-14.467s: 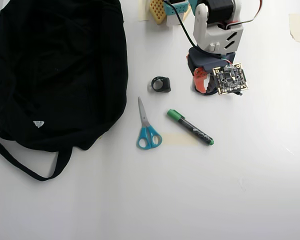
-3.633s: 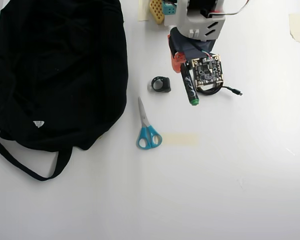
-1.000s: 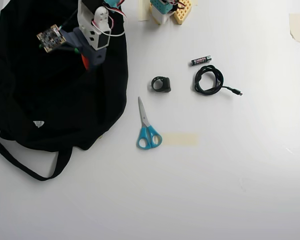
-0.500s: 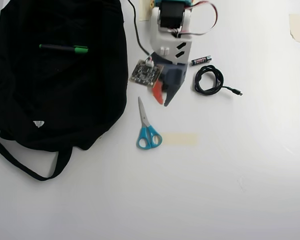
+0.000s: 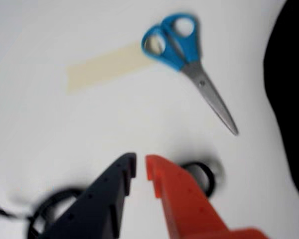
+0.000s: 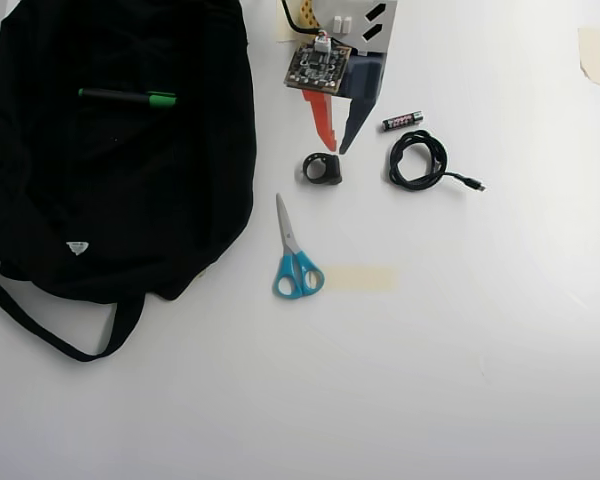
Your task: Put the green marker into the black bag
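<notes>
On the bag, toward its upper part in the overhead view, the marker is lying flat and level, its green cap pointing toward 3 o'clock. The bag is filling the frame's left side, a strap trailing out toward 7 o'clock and a small white tag showing low on the cloth.

Well apart from the marker, at 12 o'clock on the table, the gripper is hanging with its tips pointing toward 6 o'clock. Its orange finger and dark finger are standing almost together at the tips with only a narrow gap, and they are holding nothing; the wrist view is showing the same slim gap at the gripper.

Just below the tips a small black ring is sitting. At 3 o'clock from it a coiled cable is lying, with a battery just above the coil. The scissors are lying at 6 o'clock from the ring, blades pointing to 12, beside a strip of tape.
</notes>
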Available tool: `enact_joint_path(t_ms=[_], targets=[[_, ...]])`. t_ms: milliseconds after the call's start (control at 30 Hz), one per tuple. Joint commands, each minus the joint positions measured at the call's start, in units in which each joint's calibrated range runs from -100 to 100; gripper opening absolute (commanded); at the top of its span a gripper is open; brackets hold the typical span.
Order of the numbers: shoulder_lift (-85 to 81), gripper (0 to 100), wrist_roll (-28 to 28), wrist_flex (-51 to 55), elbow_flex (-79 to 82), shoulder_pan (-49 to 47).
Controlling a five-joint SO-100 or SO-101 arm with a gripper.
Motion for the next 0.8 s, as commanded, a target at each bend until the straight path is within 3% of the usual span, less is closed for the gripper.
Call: enact_joint_path(t_ms=[0,233,767], targets=[[-5.17,2,2.3,-0.46,6.03,0.05],[-9.4,2,2.67,-1.24,11.15,-1.67],[-41.77,2,2.67,-0.64,34.78,-6.23]])
